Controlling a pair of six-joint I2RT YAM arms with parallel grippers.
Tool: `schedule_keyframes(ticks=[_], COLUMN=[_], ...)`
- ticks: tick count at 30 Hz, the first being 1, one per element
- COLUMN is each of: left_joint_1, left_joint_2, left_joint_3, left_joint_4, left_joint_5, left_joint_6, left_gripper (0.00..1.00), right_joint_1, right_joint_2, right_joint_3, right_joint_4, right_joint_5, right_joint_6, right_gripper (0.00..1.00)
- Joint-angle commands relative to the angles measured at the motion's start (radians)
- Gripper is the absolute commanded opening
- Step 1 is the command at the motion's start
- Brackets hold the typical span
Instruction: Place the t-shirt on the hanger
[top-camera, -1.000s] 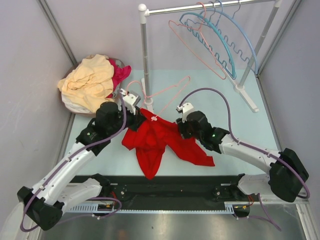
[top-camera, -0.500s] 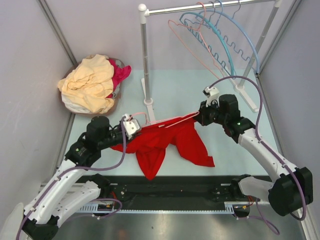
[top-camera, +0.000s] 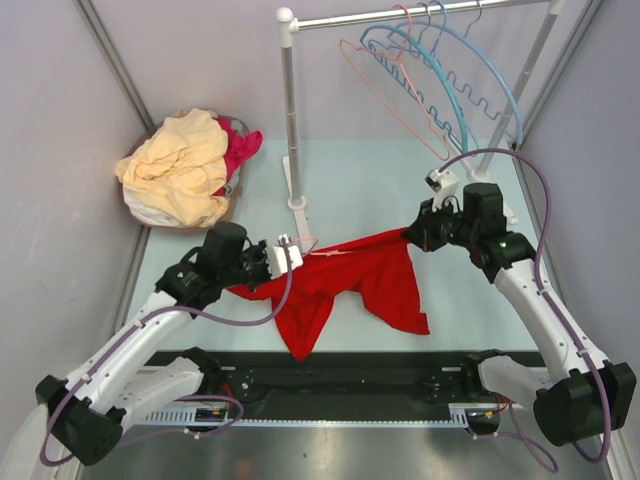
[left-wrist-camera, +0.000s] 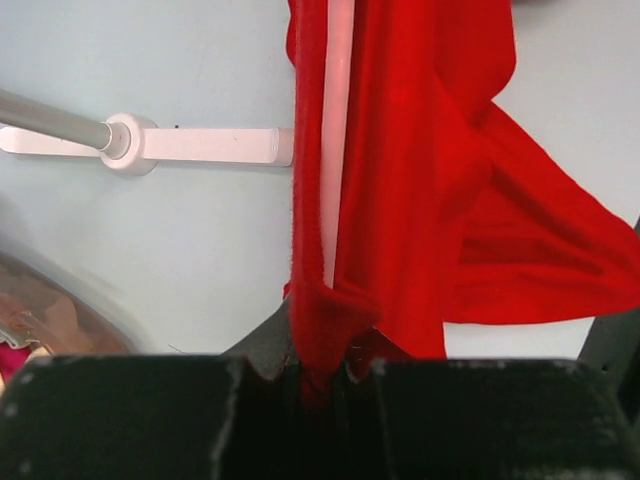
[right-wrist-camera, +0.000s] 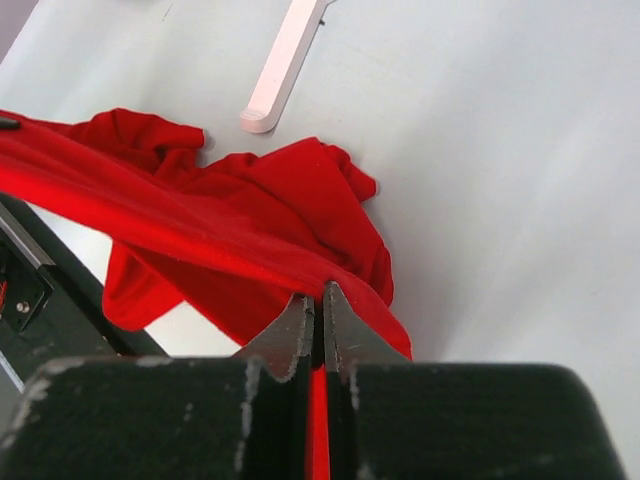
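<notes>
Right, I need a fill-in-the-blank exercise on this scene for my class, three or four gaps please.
The t-shirt is coloured ____.
It is stretched between ____ pairs of jaws.
In the top view, the yellow garment lies to the ____ of the t-shirt.
A pink hanger hangs from the ____.
Missing words: red; two; left; rail.

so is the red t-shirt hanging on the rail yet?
No, the red t-shirt is stretched between the left gripper and the right gripper, well clear of the rail.
</notes>
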Motion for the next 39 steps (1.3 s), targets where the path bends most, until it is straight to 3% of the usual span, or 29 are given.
schedule_keyframes(ticks=[1, 4, 9, 12, 15, 16, 19, 21, 24, 30, 39], left_joint_1=[-0.03, -0.104, -0.254, -0.256, -0.256, -0.256, -0.256, -0.256, -0.254, -0.254, -0.254], left_joint_2=[0.055, 0.135, 0.249, 0.27, 0.247, 0.24, 0.229, 0.218, 0.203, 0.216, 0.22], left_joint_3=[0.089, 0.192, 0.372, 0.412, 0.403, 0.404, 0.4, 0.401, 0.4, 0.409, 0.395], left_joint_4=[-0.092, -0.099, -0.125, -0.133, -0.116, -0.121, -0.125, -0.133, -0.121, -0.11, -0.093], left_joint_5=[-0.165, -0.136, -0.102, -0.062, -0.062, -0.054, -0.027, 0.002, 0.041, 0.068, 0.093], left_joint_6=[-0.019, -0.103, -0.169, -0.182, -0.183, -0.185, -0.199, -0.199, -0.2, -0.203, -0.231], left_gripper=[0.0, 0.0, 0.0, 0.0, 0.0, 0.0, 0.0, 0.0, 0.0, 0.0, 0.0], right_joint_1=[-0.02, 0.099, 0.38, 0.42, 0.42, 0.417, 0.414, 0.416, 0.422, 0.459, 0.549], right_joint_2=[-0.059, -0.078, -0.036, -0.007, -0.018, -0.024, -0.059, -0.071, -0.061, 0.022, 0.116], right_joint_3=[0.098, 0.16, 0.283, 0.36, 0.403, 0.418, 0.435, 0.44, 0.449, 0.469, 0.437], right_joint_4=[-0.061, -0.098, -0.187, -0.268, -0.331, -0.347, -0.384, -0.387, -0.384, -0.309, -0.192], right_joint_5=[0.156, 0.13, 0.222, 0.23, 0.222, 0.214, 0.142, 0.105, 0.067, 0.015, -0.002], right_joint_6=[-0.105, -0.131, -0.203, -0.248, -0.315, -0.337, -0.422, -0.453, -0.476, -0.472, -0.441], right_gripper=[0.0, 0.0, 0.0, 0.07, 0.32, 0.54, 0.82, 0.87, 0.85, 0.62, 0.48])
